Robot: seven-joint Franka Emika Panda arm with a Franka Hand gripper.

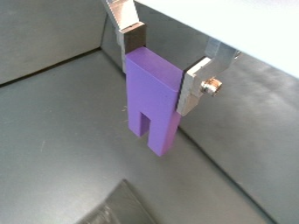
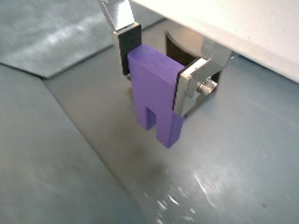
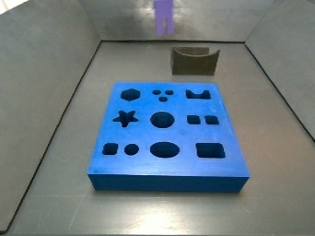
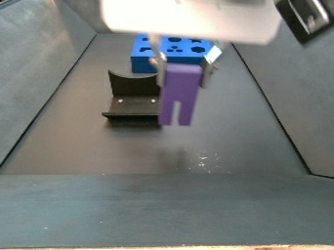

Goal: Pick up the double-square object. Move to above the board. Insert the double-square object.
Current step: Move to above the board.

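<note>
My gripper (image 1: 166, 63) is shut on the double-square object (image 1: 155, 96), a lilac-purple block held by its upper end with the two square prongs pointing down. Both wrist views show a silver finger with a dark pad pressed to each side of the block (image 2: 156, 87). In a side view the gripper (image 4: 183, 66) holds the block (image 4: 183, 94) in the air above the grey floor. The board (image 3: 145, 134), a thick bright-blue slab with dark shaped holes, lies flat on the floor apart from the block (image 3: 164, 17). Beyond the gripper, part of the board (image 4: 141, 54) shows.
The fixture (image 4: 131, 98), a dark bracket on a base plate, stands on the floor beside the hanging block, between it and the board; it also shows as the fixture (image 3: 193, 61) and, behind the fingers, the fixture (image 2: 173, 48). Sloping grey walls enclose the floor.
</note>
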